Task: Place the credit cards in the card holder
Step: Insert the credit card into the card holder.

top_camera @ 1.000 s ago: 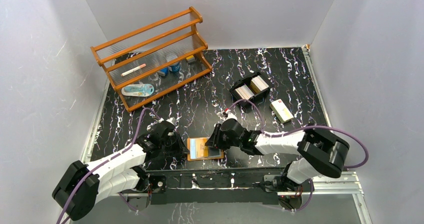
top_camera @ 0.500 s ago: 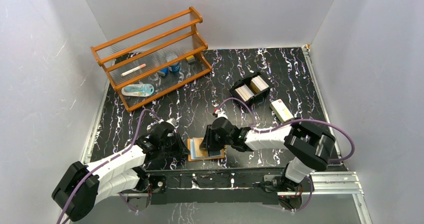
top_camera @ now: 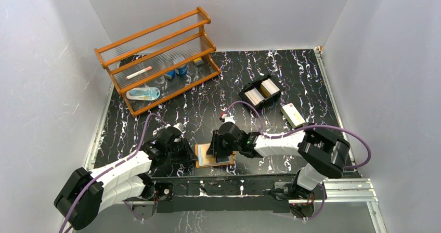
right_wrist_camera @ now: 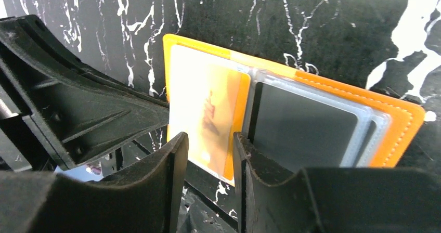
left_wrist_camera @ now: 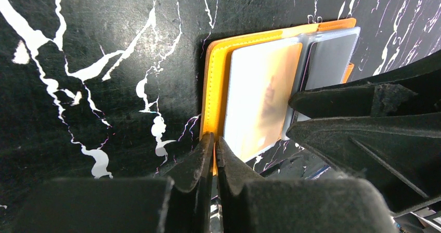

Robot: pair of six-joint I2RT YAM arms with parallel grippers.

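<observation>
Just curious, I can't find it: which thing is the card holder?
On the black marbled table, look at the middle of the near edge. The card holder lies open there: orange leather with clear sleeves, unlike the black tray farther back.

The black, white-veined table (top_camera: 312,72) carries four items. A wooden rack (top_camera: 161,66) stands at upper left. A black two-compartment tray (top_camera: 243,93) sits right of centre, with a cream box (top_camera: 293,115) near its lower right. An open orange card holder (top_camera: 202,159) lies flat at lower centre.
</observation>
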